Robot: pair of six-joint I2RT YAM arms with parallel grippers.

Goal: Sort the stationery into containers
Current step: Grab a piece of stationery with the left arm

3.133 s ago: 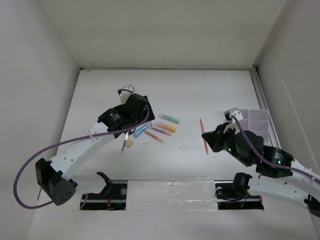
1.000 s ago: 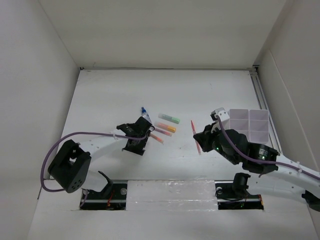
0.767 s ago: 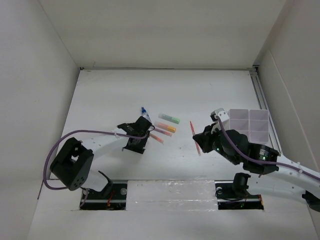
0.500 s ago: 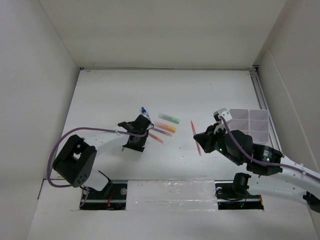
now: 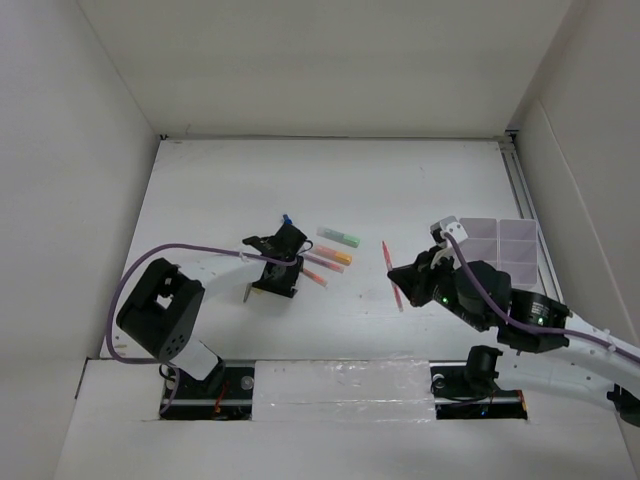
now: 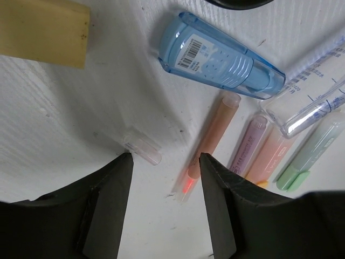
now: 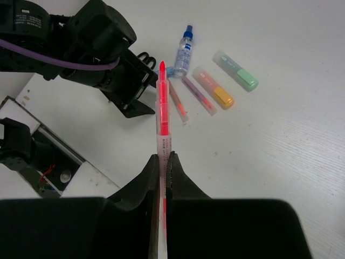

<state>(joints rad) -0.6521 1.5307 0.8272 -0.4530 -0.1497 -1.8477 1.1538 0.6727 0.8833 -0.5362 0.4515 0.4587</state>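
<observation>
While the right claw (image 7: 162, 157) pinches a thin red pen (image 7: 161, 108) above the tabletop (image 5: 420, 190), near the white organiser (image 5: 503, 247) but outside it, the left claw (image 6: 166, 162) hangs spread low over the stationery cluster (a small clear cap (image 6: 141, 151) lies by one fingertip). Beneath it lie an orange-red pen (image 6: 210, 137), a blue dispenser (image 6: 221, 56), a yellow eraser (image 6: 43, 27) and a green marker (image 6: 306, 156).
</observation>
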